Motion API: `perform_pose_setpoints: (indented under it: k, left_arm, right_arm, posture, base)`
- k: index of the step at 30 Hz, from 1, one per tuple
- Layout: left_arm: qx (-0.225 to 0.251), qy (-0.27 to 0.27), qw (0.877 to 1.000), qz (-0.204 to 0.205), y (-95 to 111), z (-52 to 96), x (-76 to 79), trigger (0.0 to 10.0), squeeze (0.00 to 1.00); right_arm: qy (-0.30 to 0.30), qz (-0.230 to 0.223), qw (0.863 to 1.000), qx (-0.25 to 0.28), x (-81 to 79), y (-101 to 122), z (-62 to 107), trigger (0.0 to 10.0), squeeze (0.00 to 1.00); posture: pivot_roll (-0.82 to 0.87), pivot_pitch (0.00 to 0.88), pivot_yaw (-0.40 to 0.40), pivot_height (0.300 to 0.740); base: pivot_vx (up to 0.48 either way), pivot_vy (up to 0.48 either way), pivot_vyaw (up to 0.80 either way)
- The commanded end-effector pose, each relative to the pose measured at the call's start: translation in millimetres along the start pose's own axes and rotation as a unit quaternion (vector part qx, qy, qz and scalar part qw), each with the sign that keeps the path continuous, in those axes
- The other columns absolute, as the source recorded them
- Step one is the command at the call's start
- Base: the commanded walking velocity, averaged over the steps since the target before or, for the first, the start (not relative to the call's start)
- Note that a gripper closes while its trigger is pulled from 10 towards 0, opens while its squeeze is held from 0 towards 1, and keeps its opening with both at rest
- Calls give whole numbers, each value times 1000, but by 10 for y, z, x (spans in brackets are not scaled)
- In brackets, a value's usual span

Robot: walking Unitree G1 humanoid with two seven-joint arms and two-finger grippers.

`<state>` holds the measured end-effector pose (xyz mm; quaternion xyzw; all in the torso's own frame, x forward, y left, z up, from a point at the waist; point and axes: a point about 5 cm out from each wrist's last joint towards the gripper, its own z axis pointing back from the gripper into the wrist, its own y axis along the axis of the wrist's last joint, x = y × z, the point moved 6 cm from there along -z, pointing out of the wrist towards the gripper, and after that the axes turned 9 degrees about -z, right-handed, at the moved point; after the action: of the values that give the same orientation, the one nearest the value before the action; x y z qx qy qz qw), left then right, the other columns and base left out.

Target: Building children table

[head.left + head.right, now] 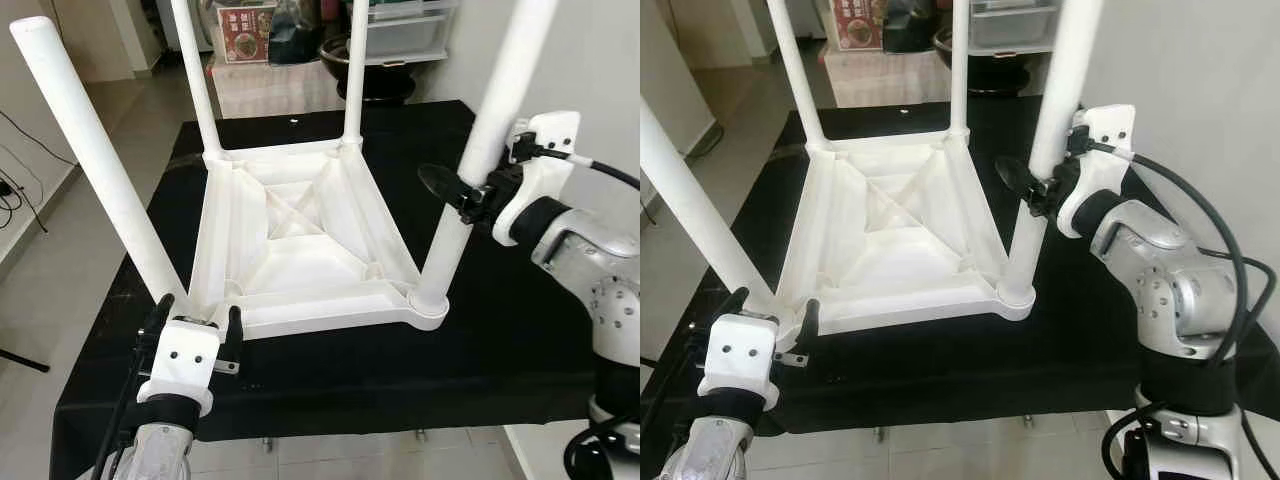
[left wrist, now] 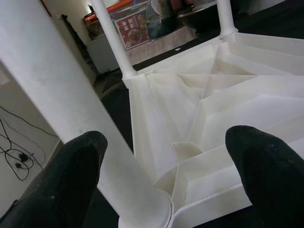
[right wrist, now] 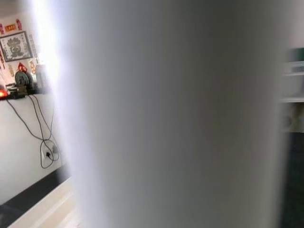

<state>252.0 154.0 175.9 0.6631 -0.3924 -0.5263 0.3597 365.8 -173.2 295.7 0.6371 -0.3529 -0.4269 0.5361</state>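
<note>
White table [image 1: 300, 250], upside down on black cloth [image 1: 330, 385], all four legs socketed; right gripper [image 1: 463, 190] closed round the 4 o'clock leg [image 1: 478, 160], left gripper [image 1: 196, 325] open beside the 8 o'clock leg [image 1: 95, 160]; seating check and turning upright apparently remain.

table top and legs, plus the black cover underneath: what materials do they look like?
Table top: likely moulded plastic, white, semi-matte; its upturned underside shows cast ribs and corner sockets. Legs: same white, smooth round tubes, probably plastic too. Black cover: looks like fabric or thin sheet, matte, faintly speckled; can't tell which.
</note>
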Motion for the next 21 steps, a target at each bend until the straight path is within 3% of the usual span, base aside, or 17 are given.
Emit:
perform_pose_setpoints:
  k: [1, 13, 21]
  left_arm:
    - [-9, 7, 1000, -6, -37, 18, -25, 10000, 0]
    - [-11, 10, 1000, -8, -45, 7, -55, 10000, 0]
    - [-27, 50, 998, 0, -161, -145, -329, 10000, 0]
  right_arm:
    - [-26, -5, 1000, 9, 79, 64, 23, 0, 0]
    - [-43, -17, 999, 6, 101, 47, 11, 0, 0]
    - [-34, -31, 999, 4, 21, 26, -18, 0, 0]
  posture:
    - [-64, 81, -21, 740]
    - [-60, 83, -21, 740]
    - [-61, 82, -24, 740]
  base:
    - [0, 0, 0]
    - [0, 0, 0]
    - [0, 0, 0]
